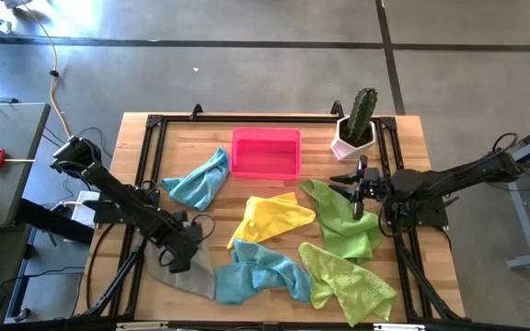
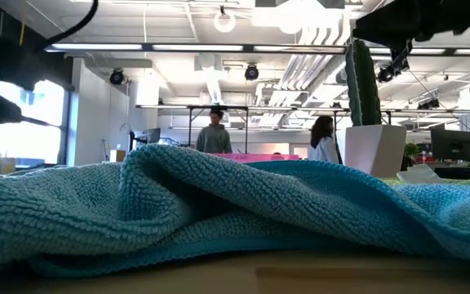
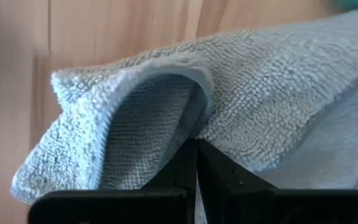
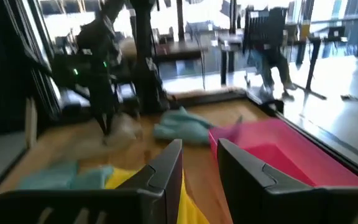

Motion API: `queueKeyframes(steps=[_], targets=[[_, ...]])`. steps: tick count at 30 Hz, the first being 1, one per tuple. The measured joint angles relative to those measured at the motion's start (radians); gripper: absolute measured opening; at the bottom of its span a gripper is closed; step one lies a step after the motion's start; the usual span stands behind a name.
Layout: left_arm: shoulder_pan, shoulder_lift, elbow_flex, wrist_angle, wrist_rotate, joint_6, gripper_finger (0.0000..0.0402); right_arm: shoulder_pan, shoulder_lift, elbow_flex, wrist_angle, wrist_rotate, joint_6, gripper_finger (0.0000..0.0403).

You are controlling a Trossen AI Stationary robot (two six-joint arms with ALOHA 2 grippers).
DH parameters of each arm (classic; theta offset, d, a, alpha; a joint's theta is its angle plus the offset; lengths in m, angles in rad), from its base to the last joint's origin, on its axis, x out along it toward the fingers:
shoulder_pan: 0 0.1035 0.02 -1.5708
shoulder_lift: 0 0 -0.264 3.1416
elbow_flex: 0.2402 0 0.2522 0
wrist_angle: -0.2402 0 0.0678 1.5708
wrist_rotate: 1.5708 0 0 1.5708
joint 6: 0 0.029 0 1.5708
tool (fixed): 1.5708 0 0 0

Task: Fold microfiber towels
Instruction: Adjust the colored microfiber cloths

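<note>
Several microfiber towels lie crumpled on the wooden table: a teal one [image 1: 201,179] at the far left, a yellow one [image 1: 270,219] in the middle, two lime green ones [image 1: 343,216] [image 1: 348,280] at the right, a teal one [image 1: 260,271] near the front and a grey one [image 1: 194,273] at the near left. The front teal towel fills the low view [image 2: 219,204]. My left gripper [image 1: 178,253] is shut on the grey towel [image 3: 278,93]. My right gripper [image 1: 357,188] hovers open over the far green towel, its fingers [image 4: 197,165] apart and empty. My left gripper pinches the grey towel at a raised, curled-over part of its edge [image 3: 197,118] between its two shut fingers [image 3: 182,168]. One layer or several, I cannot tell. The towel bulges up around the fingertips, and the rest of it lies on the table.
A rigid pink tray [image 1: 265,152] stands at the far middle, also in the right wrist view [image 4: 278,149]. A cactus in a white pot [image 1: 357,124] stands at the far right. A black frame [image 1: 155,124] runs round the table. People stand in the room behind [image 2: 215,131].
</note>
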Motion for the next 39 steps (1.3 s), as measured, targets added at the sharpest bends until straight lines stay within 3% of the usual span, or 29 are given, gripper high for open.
queueKeyframes(steps=[6,13,25,31,33,35,39], targets=[[-0.018,-0.007,-0.001,-0.094,0.079,-0.163,0.0001,0.0,0.072,0.167,-0.232,0.03,0.034,0.0094],[-0.02,-0.006,-0.001,-0.088,0.101,-0.172,0.0005,0.0,0.141,0.218,-0.283,0.03,0.034,0.0095],[0.017,-0.001,-0.001,-0.067,-0.019,-0.147,0.0122,0.0,0.158,0.217,-0.289,0.03,0.034,0.0095],[0.031,-0.017,0.086,-0.116,0.001,-0.087,0.013,0.0,0.158,0.217,-0.259,0.03,0.034,0.0095],[0.033,-0.021,0.137,-0.168,-0.04,-0.054,0.0126,0.0,0.158,0.217,-0.239,0.03,0.035,0.0095],[0.041,-0.021,0.177,-0.22,-0.144,-0.025,0.0122,0.0,0.162,0.217,-0.237,0.03,0.037,0.0095],[0.071,-0.021,0.188,-0.296,-0.48,-0.027,0.0112,0.0,0.214,0.217,-0.255,0.021,0.087,0.0095]])
